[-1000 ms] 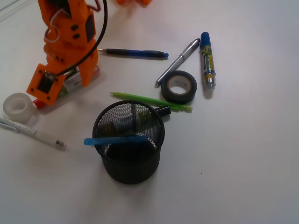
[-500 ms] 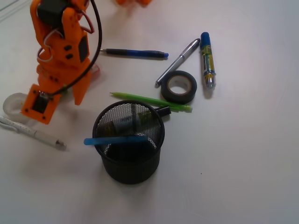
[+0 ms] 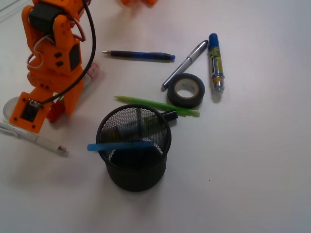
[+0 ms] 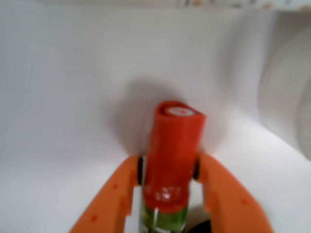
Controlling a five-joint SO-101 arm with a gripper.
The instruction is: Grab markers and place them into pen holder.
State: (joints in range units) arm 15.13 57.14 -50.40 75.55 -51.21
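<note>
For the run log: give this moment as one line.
hand: shut on red marker | blue marker: on table | pen holder: upright

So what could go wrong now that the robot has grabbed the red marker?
1. The fingers pinch the red marker close to its cap end, so the long barrel might tilt or slip out while being carried.
2. A blue stick lies across the pen holder rim, so the marker might bump it going in.
3. The white tape roll sits close by, so the arm might nudge it.
</note>
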